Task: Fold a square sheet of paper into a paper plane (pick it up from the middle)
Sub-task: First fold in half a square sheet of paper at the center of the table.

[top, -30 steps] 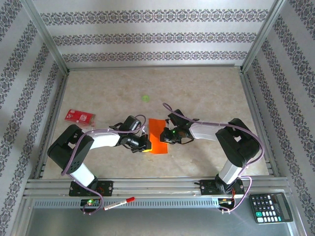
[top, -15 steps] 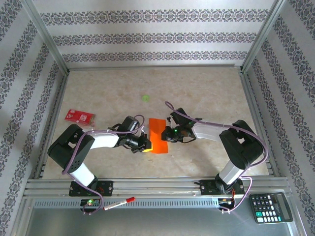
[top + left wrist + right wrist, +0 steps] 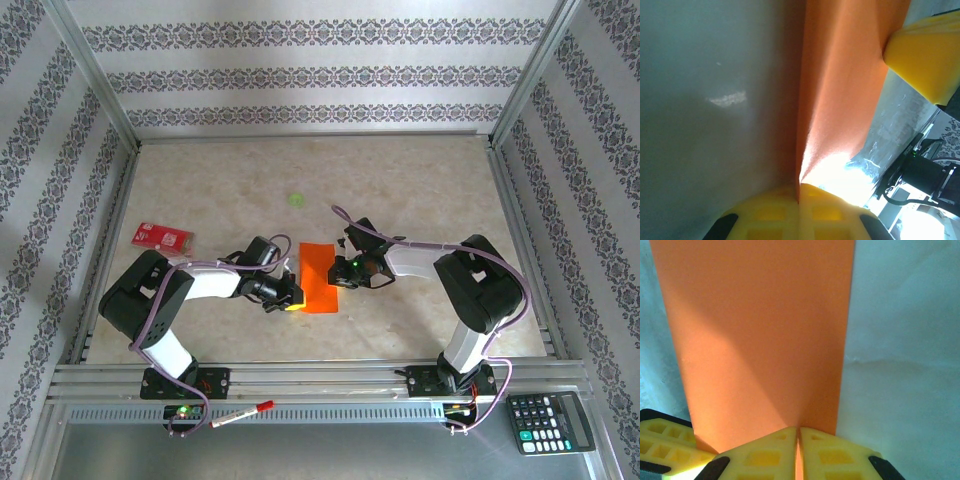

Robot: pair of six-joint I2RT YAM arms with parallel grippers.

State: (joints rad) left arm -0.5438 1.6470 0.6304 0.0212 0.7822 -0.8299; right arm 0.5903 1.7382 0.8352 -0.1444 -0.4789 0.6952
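The square sheet of paper point(image 3: 318, 278) is bright orange and stands as a narrow rectangle on the table's near middle. My left gripper point(image 3: 290, 296) is shut on its near left edge; in the left wrist view the yellow fingertips point(image 3: 800, 187) pinch the paper point(image 3: 840, 90) edge-on. My right gripper point(image 3: 340, 272) is shut on the right edge, and its pads point(image 3: 770, 450) clamp the sheet point(image 3: 760, 330) partway along that edge. The left gripper's yellow finger point(image 3: 665, 440) shows at the lower left of the right wrist view. The paper plane is out of view.
A small red card point(image 3: 161, 237) lies at the left of the table and a tiny green spot point(image 3: 296, 199) sits behind the paper. Metal rails point(image 3: 300, 380) border the table. A calculator point(image 3: 549, 421) and a pen point(image 3: 242, 413) lie on the front ledge.
The right gripper's jaws have closed a little tighter on the paper and its arm has shifted slightly. The sheet has moved a touch to the left. The left gripper holds as before.
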